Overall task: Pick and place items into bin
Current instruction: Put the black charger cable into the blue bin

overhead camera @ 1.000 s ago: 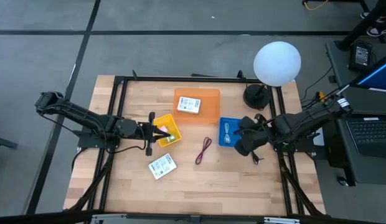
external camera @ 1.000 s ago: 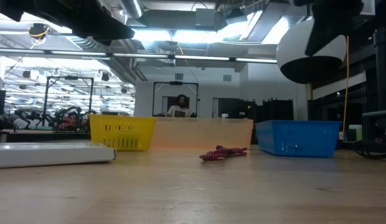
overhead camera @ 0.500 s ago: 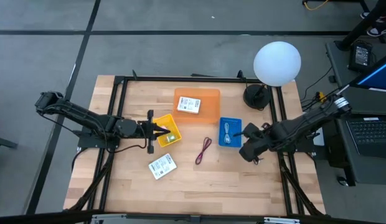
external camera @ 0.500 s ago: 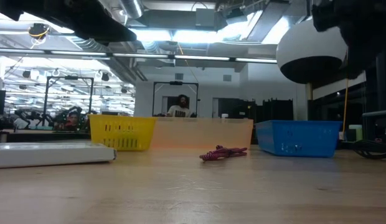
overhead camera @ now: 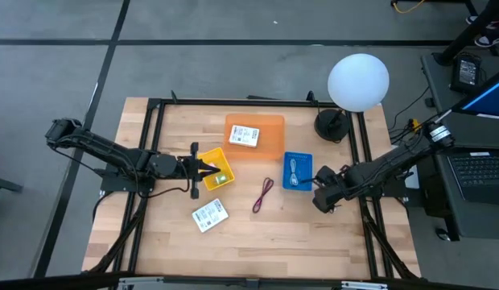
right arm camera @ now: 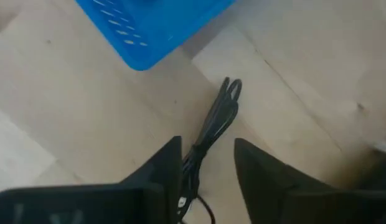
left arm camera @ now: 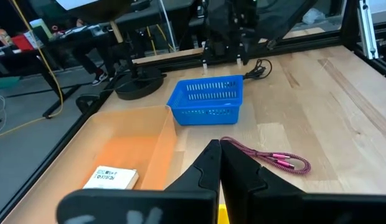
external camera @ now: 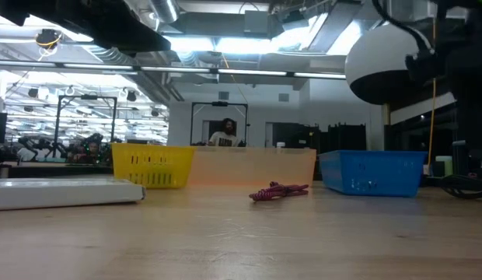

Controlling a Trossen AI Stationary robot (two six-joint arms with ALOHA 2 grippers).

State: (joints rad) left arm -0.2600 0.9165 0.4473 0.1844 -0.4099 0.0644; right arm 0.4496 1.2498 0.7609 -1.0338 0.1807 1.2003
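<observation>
Straddling a thin black cord (right arm camera: 213,121), right gripper (right arm camera: 205,163) parted.

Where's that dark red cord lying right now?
In the high view, the dark red cord lies loose on the table's middle, between the blue bin and the white packet.

lamp: white globe (overhead camera: 358,81) on black round base (overhead camera: 331,124), far right table corner
table: light wood top (overhead camera: 257,242), black frame rail (overhead camera: 233,101)
laptop: open (overhead camera: 483,173), off table's right
background: person (external camera: 224,134) behind table
</observation>
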